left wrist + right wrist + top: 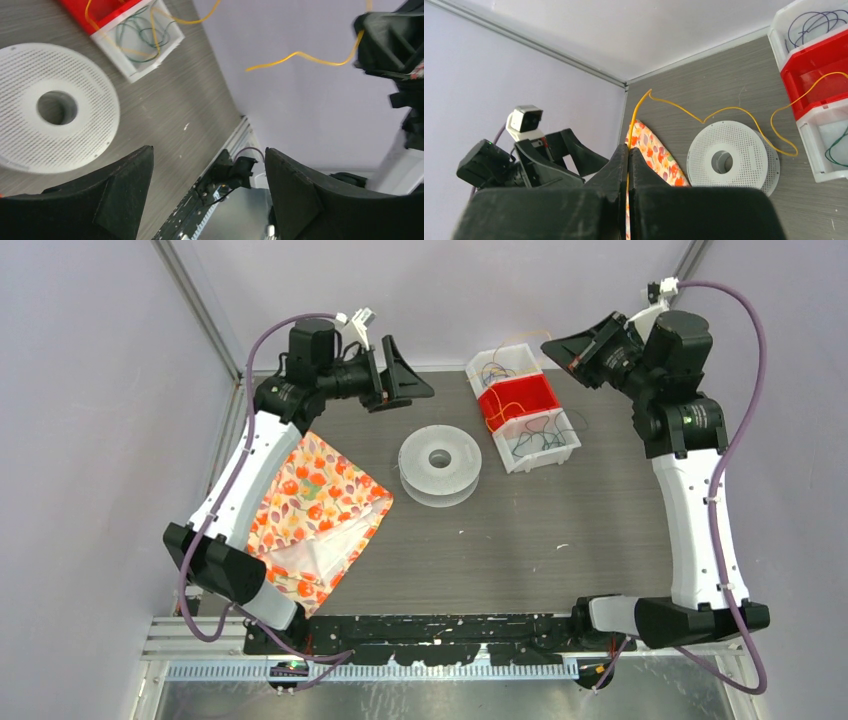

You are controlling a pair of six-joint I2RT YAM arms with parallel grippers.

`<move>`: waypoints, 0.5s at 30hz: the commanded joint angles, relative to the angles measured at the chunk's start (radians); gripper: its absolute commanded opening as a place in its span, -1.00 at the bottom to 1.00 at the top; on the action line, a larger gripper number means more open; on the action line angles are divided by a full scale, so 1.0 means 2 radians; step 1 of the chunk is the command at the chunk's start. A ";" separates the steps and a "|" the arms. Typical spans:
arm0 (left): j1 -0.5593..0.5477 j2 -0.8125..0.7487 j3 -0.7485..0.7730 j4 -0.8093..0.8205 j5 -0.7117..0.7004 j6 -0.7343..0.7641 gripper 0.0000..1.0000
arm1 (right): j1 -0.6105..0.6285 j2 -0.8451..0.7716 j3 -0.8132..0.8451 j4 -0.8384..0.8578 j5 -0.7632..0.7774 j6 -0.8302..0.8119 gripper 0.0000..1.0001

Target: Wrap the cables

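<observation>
Grip on yellow cable (pixel 296 52) held high at 1 o'clock, spool (pixel 438 465) flat mid-desk (pixel 560 540).
Right fingers (pixel 628 152) are clenched on the one yellow cable. Its loose tail runs through the air down toward the bins; the left fingers (pixel 403 373) are spread and empty. The single spool lies mid-desk, nearer the left arm. Three bins (pixel 545 462) in a row, two white and one red, hold several dark cables (pixel 495 370), too tangled to count. One floral cloth (pixel 315 505) lies at 8 o'clock.
</observation>
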State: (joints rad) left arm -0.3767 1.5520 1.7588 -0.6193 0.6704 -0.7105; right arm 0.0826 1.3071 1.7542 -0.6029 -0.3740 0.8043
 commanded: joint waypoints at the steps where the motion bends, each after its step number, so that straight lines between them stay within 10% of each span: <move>1: -0.003 -0.001 0.001 0.105 0.057 -0.036 0.64 | 0.000 -0.005 -0.022 -0.026 0.000 -0.025 -0.99; 15: 0.038 0.048 -0.007 -0.126 -0.143 0.072 0.72 | 0.000 -0.006 -0.001 -0.126 0.158 -0.014 -0.99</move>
State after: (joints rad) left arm -0.3676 1.5799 1.7603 -0.6910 0.4866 -0.5911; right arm 0.0826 1.3304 1.7241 -0.8131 -0.1993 0.7666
